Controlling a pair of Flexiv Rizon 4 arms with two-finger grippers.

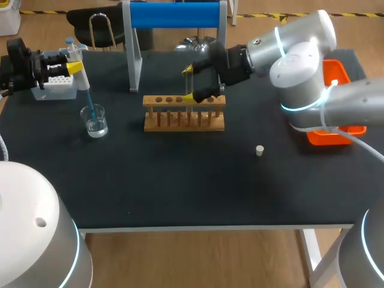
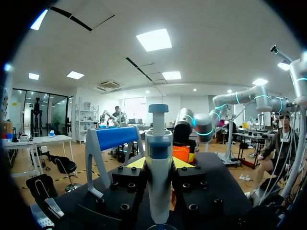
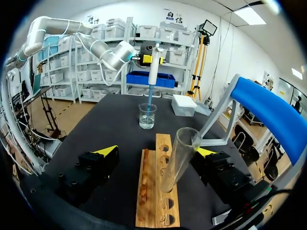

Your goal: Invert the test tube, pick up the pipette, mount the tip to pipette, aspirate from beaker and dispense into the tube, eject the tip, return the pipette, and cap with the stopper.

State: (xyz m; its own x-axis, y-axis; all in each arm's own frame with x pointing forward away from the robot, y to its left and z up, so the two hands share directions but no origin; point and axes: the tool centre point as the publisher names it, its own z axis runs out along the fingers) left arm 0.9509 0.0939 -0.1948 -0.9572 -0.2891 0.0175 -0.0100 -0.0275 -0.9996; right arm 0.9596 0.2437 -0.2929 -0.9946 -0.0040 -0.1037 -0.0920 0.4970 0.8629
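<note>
My left gripper is shut on the white and blue pipette, held upright at the far left. Its blue tip reaches down into the glass beaker, which holds clear liquid. In the left wrist view the pipette body stands between the yellow fingertips. My right gripper is open over the wooden rack. In the right wrist view a clear test tube stands mouth up in the rack, close beside one fingertip, with the beaker ahead. A small white stopper lies on the table.
A white tip box sits behind the beaker at the far left. A blue-topped pipette stand rises behind the rack. An orange bin sits at the right edge under my right arm.
</note>
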